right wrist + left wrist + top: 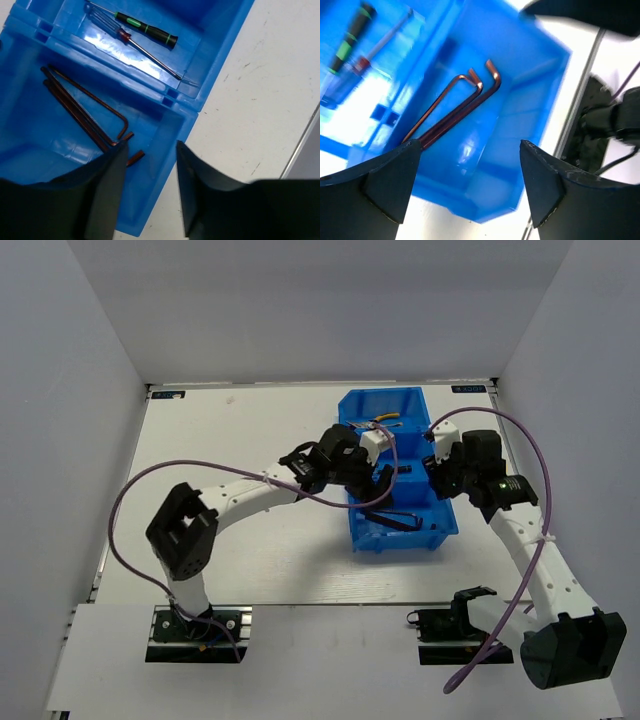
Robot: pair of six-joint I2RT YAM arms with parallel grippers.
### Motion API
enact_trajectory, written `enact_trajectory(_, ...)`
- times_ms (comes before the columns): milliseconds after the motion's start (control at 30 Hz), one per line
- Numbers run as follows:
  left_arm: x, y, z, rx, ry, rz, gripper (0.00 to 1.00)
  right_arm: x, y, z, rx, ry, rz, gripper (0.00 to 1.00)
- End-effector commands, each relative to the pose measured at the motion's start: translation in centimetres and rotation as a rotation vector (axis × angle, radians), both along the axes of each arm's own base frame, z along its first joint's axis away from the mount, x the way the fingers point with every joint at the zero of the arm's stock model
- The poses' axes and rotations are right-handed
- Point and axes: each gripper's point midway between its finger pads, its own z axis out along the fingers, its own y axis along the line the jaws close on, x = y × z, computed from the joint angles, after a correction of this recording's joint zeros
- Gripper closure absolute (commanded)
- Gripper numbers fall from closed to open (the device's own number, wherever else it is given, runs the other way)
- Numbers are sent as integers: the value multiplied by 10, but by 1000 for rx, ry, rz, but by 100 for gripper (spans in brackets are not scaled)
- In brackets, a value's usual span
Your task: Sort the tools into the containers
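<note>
Left gripper (470, 147): black fingers spread wide, nothing between them, hanging over the near compartment of the bright blue rectangular three-compartment plastic bin (400, 542). Right gripper (150, 150): black fingers apart too, with a narrower gap and nothing pinched. It sits over the bin's right-hand wall, one finger above the near compartment, the other above the white table (260, 100).

Three dark brown L-shaped metal hex keys (462, 111) lie flat on the near compartment's floor, side by side, long legs close together; can't tell if they touch. One key's short end shows just beside a right gripper finger; contact unclear.

Middle compartment: thin screwdriver with green-black handle (145, 30) and thin screwdriver with red-blue handle (125, 36), both lying flat, side by side.

Far compartment, top view: yellow-handled pliers (385, 421), mostly in view beyond the left arm's wrist, but can't tell how many. No tool lies on the table in any view.
</note>
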Motion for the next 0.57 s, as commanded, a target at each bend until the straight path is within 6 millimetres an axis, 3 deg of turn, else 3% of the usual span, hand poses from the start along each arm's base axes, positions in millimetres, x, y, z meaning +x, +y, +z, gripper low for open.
enact_trajectory(0, 8, 18, 70, -92, -109, 96, 9, 3, 8, 18, 57, -18, 12, 48)
enact_trajectory(33, 11, 34, 97, -144, -141, 155, 8, 3, 9, 18, 68, -9, 12, 43)
enact_trajectory(67, 10, 45, 103, -164, -104, 243, 6, 1, 11, 17, 85, 8, 5, 39)
enact_trajectory(100, 28, 75, 89, -116, -119, 429, 0, 0, 13, 20, 96, 12, 13, 20)
enact_trajectory(133, 31, 98, 86, -100, -111, 534, 0, -2, 14, 20, 105, 25, 11, 10)
enact_trajectory(167, 32, 133, 86, -111, -103, 692, 0, -6, 18, 20, 144, 51, -12, 10)
enact_trajectory(233, 29, 166, 76, -100, -76, 806, 0, -9, 18, 22, 166, 42, -33, 10)
enact_trajectory(267, 24, 184, 67, -90, -60, 839, 0, -9, 19, 33, 199, 0, -64, 10)
enact_trajectory(433, 13, 208, 60, -90, -33, 882, 0, -9, 15, 48, 227, -58, -107, 10)
enact_trajectory(533, 10, 217, 58, -85, -36, 900, 0, -13, 5, 47, 185, -71, -130, 10)
